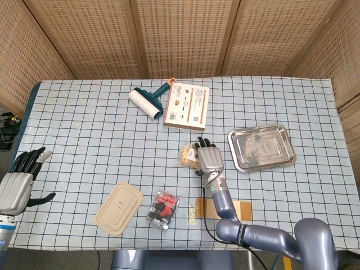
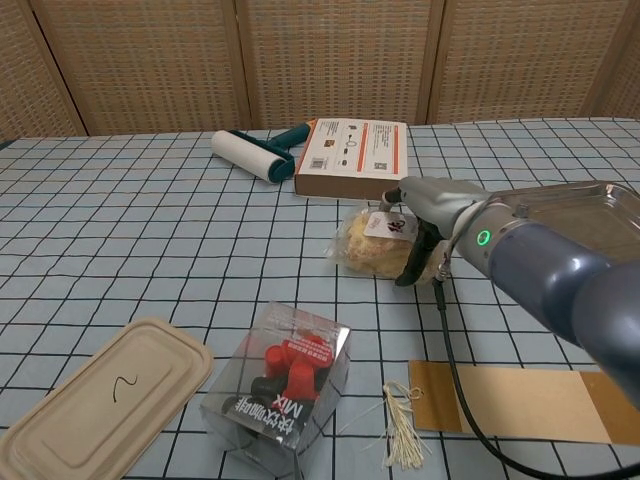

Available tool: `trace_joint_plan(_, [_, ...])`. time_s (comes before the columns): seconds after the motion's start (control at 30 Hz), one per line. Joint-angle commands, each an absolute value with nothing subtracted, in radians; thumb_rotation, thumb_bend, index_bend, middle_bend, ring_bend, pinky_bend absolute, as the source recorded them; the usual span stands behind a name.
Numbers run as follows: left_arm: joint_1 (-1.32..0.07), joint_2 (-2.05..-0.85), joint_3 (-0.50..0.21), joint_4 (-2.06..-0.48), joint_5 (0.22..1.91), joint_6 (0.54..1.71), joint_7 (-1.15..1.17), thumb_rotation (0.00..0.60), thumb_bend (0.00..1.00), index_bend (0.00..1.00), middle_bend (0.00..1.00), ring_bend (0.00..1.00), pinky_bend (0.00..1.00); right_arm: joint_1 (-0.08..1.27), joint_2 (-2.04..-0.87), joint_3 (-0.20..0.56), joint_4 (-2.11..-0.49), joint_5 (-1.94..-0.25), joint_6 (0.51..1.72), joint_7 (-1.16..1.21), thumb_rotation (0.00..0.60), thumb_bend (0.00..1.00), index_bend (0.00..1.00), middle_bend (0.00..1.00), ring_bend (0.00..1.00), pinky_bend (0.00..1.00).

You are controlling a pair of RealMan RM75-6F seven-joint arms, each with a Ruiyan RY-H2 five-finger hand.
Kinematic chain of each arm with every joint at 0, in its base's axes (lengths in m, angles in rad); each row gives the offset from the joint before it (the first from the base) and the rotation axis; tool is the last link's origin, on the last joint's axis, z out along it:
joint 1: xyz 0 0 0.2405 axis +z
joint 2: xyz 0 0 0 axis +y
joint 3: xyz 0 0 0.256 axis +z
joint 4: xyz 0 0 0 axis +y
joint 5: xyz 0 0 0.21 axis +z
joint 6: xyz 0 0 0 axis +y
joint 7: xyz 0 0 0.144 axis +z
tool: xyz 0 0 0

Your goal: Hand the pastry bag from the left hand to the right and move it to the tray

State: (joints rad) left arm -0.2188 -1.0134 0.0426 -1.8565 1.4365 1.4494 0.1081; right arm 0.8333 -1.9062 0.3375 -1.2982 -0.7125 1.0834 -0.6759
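Observation:
The pastry bag (image 1: 187,156) (image 2: 368,243), clear plastic with a pale pastry and a white label, lies on the checked cloth in front of the box. My right hand (image 1: 208,158) (image 2: 424,218) is at the bag's right end. Its fingers curl over the top and its thumb presses in low at the side, so it grips the bag, which still rests on the table. My left hand (image 1: 18,181) hovers at the table's left edge with fingers spread and nothing in it; the chest view does not show it. The steel tray (image 1: 261,147) sits right of the bag.
A lint roller (image 1: 147,102) (image 2: 250,153) and a flat printed box (image 1: 187,105) (image 2: 352,158) lie behind the bag. Near the front edge are a beige lid (image 1: 118,207) (image 2: 95,400), a clear pack of red and black pieces (image 1: 163,208) (image 2: 285,388), a straw tassel (image 2: 403,438) and a brown card strip (image 2: 520,402).

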Motion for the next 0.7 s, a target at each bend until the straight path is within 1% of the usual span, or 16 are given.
trace_joint_plan(0.03, [-0.217, -1.017, 0.037, -1.856, 1.436, 1.441, 0.116, 0.600, 0.02, 0.00, 0.00, 0.00, 0.00, 0.826, -1.942, 0.317, -1.251, -0.782, 1.116, -0.622, 0.600, 0.18, 0.63, 0.51, 0.49, 0.62])
trace_joint_plan(0.13, [-0.216, -1.019, 0.035, -1.856, 1.442, 1.436, 0.121, 0.600, 0.03, 0.00, 0.00, 0.00, 0.00, 0.823, -1.936, 0.318, -1.254, -0.782, 1.117, -0.628, 0.600, 0.18, 0.66, 0.55, 0.53, 0.66])
trace_joint_plan(0.23, [-0.212, -1.022, 0.031, -1.857, 1.446, 1.434, 0.126, 0.600, 0.03, 0.00, 0.00, 0.00, 0.00, 0.813, -1.914, 0.320, -1.279, -0.792, 1.125, -0.623, 0.600, 0.18, 0.67, 0.56, 0.54, 0.68])
trace_joint_plan(0.37, [-0.209, -1.026, 0.025, -1.856, 1.444, 1.431, 0.132, 0.600, 0.03, 0.00, 0.00, 0.00, 0.00, 0.802, -1.869, 0.331, -1.308, -0.819, 1.147, -0.617, 0.600, 0.18, 0.67, 0.56, 0.54, 0.68])
trace_joint_plan(0.5, [-0.205, -1.027, 0.019, -1.859, 1.447, 1.427, 0.137, 0.600, 0.03, 0.00, 0.00, 0.00, 0.00, 0.779, -1.768, 0.368, -1.332, -0.824, 1.190, -0.633, 0.600, 0.18, 0.67, 0.55, 0.53, 0.68])
trace_joint_plan(0.6, [-0.203, -1.029, 0.017, -1.861, 1.447, 1.421, 0.144, 0.600, 0.03, 0.00, 0.00, 0.00, 0.00, 0.756, -1.705, 0.389, -1.342, -0.789, 1.194, -0.641, 0.600, 0.18, 0.66, 0.55, 0.53, 0.67])
trace_joint_plan(0.7, [-0.204, -1.033, 0.015, -1.864, 1.451, 1.413, 0.158, 0.600, 0.03, 0.00, 0.00, 0.00, 0.00, 0.727, -1.650, 0.394, -1.347, -0.749, 1.173, -0.630, 0.600, 0.18, 0.66, 0.54, 0.53, 0.67])
